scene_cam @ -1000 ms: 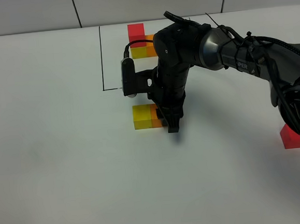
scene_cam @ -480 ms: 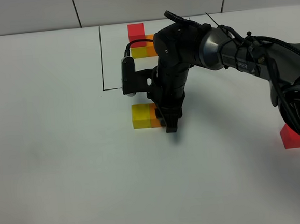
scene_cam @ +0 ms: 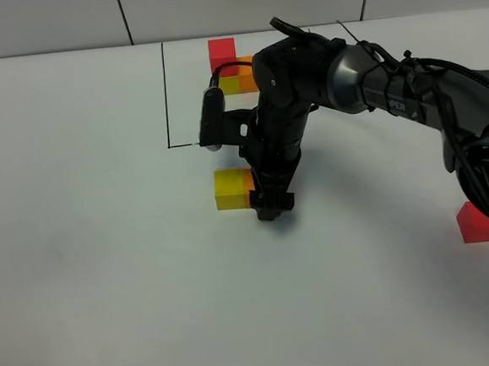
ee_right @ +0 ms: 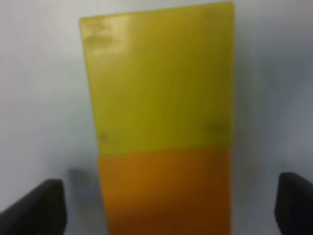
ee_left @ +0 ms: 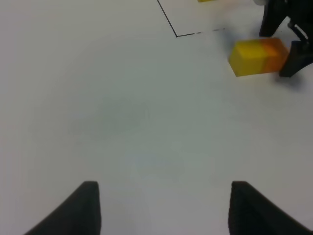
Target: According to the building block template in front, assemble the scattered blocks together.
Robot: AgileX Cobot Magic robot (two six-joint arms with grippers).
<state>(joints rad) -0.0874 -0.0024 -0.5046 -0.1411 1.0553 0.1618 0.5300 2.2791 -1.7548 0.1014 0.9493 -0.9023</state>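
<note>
White tabletop (scene_cam: 107, 270) runs back to a tiled wall. Near its middle the matte yellow cube (scene_cam: 228, 188) sits flush against the matte orange cube (ee_right: 164, 191). The right gripper (scene_cam: 267, 205) straddles the orange one, fingers spread clear of its sides. The matte red cube (scene_cam: 476, 221) lies far right. The black-line-framed red, yellow and orange block template (scene_cam: 226, 83) sits at the back. The left gripper (ee_left: 166, 210) hangs with fingers parted, holding nothing.

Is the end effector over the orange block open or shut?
Open. The right end effector has its fingers clear of the orange block, white table showing either side.
</note>
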